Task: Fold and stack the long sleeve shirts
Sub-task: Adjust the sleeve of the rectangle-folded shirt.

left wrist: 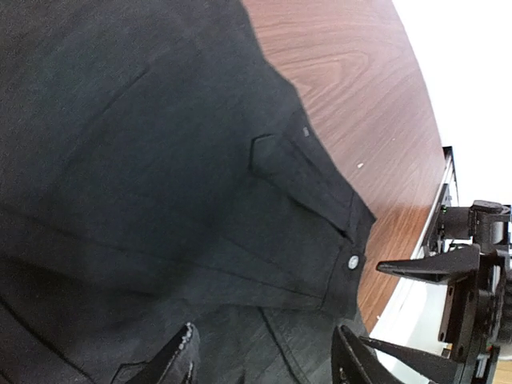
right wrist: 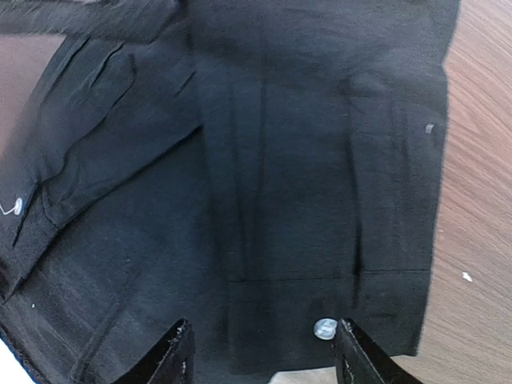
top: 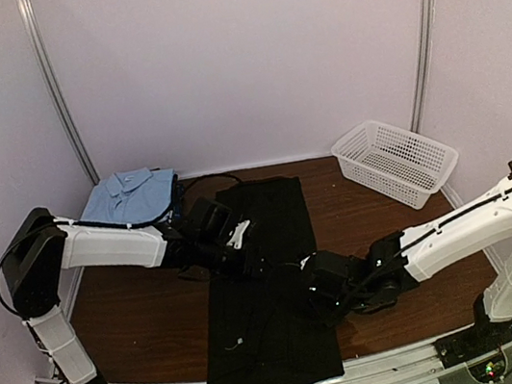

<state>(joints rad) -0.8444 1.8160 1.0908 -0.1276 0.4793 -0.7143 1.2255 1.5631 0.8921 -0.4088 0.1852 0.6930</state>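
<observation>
Dark wood tabletop (top: 140,318). Black long sleeve shirt (top: 275,345) lies flat as narrow strip, long axis from near edge toward far edge, mid-table. White mesh basket (top: 396,162) at far right corner. Light blue collared shirt (top: 130,197) folded at far left corner.

Left gripper (top: 233,246) over strip's left edge, mid-length. Right gripper (top: 322,291) over right edge, slightly nearer us. Both equally close.

We see both sets of jaws apart, nothing clamped, cloth directly beneath. Button (right wrist: 325,328) just beside right fingertip. We judge next fold goes along the long axis.
</observation>
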